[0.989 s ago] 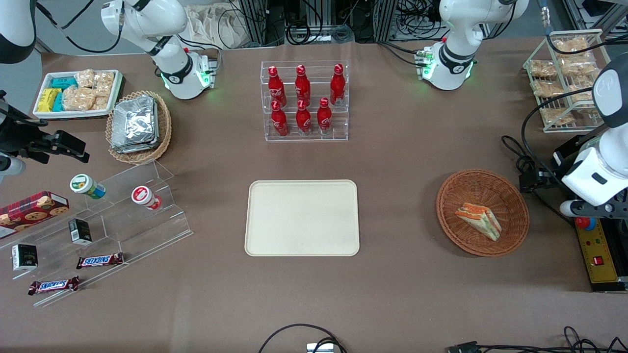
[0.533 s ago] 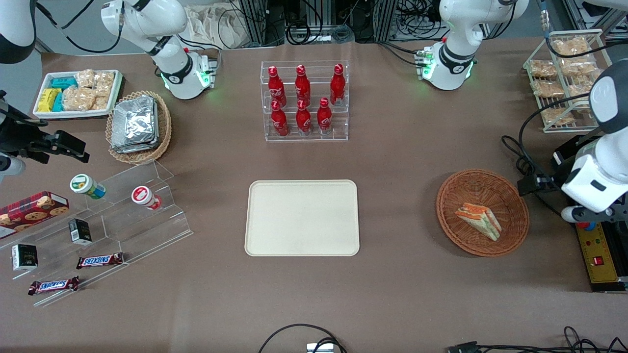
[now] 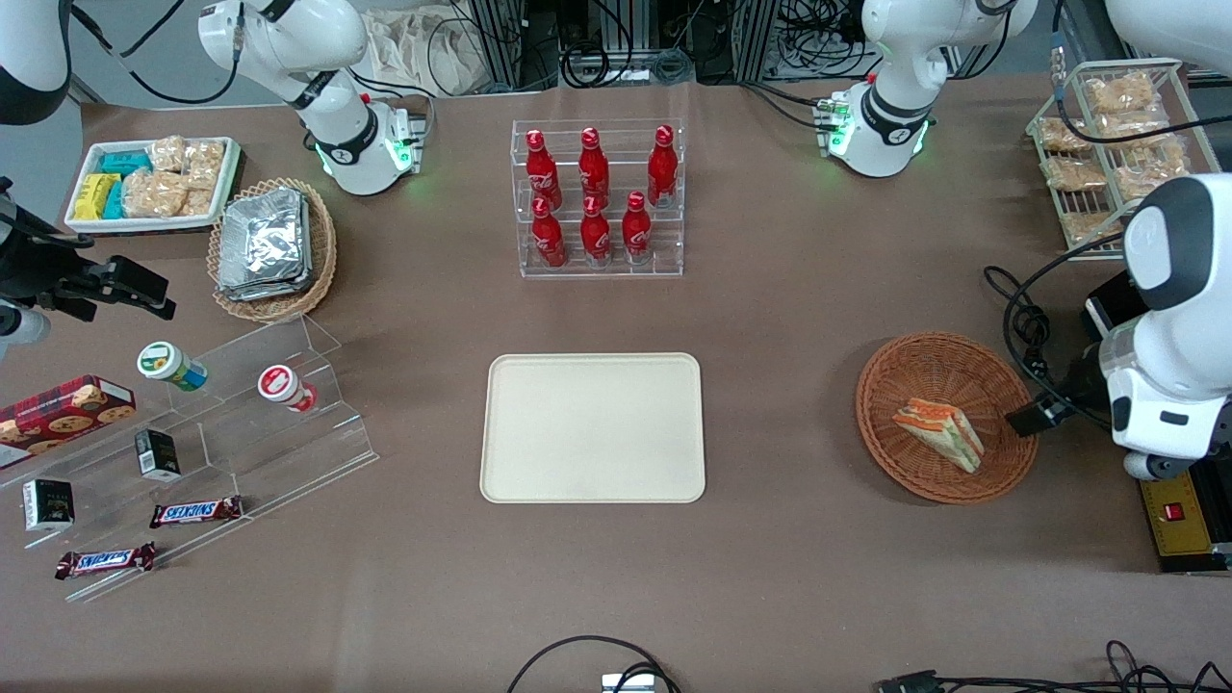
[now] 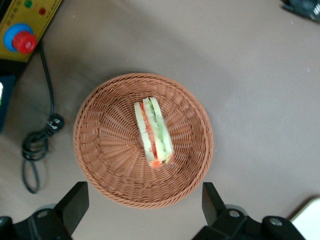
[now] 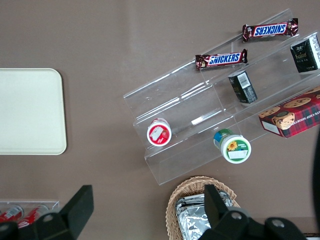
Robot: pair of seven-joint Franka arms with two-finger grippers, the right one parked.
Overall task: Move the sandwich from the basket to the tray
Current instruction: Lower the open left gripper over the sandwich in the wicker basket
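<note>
The sandwich [image 4: 154,132] is seen lying in the basket [image 4: 110,165], directly beneath the gripper [image 4: 145,207], whose fingers [image 4: 75,202] are held wide apart above the basket's rim.

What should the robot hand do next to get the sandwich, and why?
Probably go straight down. The gripper hangs open above the basket, fingers spread wide, touching nothing. The sandwich lies in the basket's middle, and the tray is bare.
</note>
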